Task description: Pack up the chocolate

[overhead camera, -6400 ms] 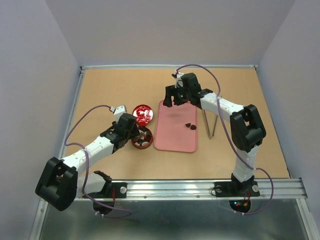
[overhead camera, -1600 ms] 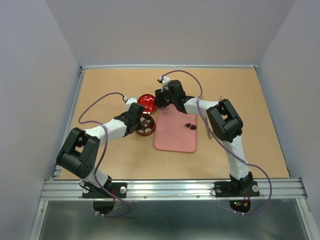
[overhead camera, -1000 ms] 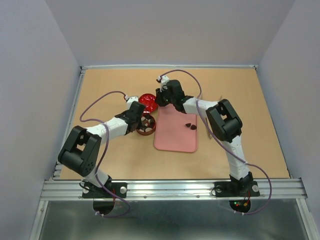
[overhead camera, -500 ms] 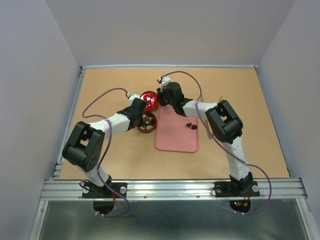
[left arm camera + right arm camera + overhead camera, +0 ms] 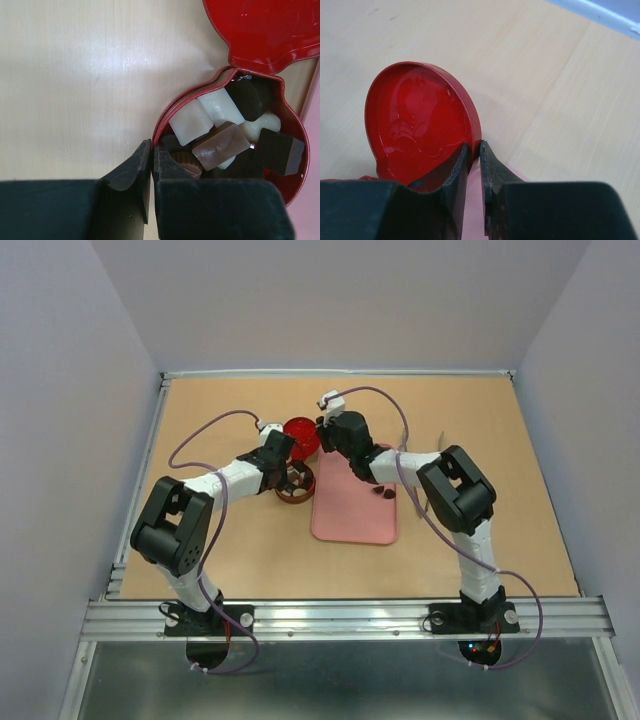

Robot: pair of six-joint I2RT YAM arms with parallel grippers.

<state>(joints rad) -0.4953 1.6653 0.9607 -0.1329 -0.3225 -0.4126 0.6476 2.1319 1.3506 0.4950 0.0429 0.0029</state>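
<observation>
A round red tin (image 5: 172, 100) holds several dark, brown and cream-white chocolate pieces (image 5: 220, 135). My left gripper (image 5: 152, 147) is shut on the tin's near rim, one finger inside and one outside. In the top view the tin (image 5: 296, 482) sits just left of the pink tray (image 5: 350, 515), with my left gripper (image 5: 288, 465) at it. Two dark chocolates (image 5: 383, 490) lie on the tray. My right gripper (image 5: 474, 147) is shut on the edge of the red lid (image 5: 417, 125), which is tilted up behind the tin. From above, the lid (image 5: 299, 436) is beside my right gripper (image 5: 322, 440).
The lid (image 5: 265, 30) hangs close over the tin's far edge. The tray's pink edge (image 5: 312, 105) borders the tin on the right. Both forearms converge over the table's middle, and a raised metal rail (image 5: 340, 372) runs along the back edge.
The right gripper has closed on the lid's edge and tipped it up. The left arm has stretched further and carried the tin slightly right, toward the tray.
</observation>
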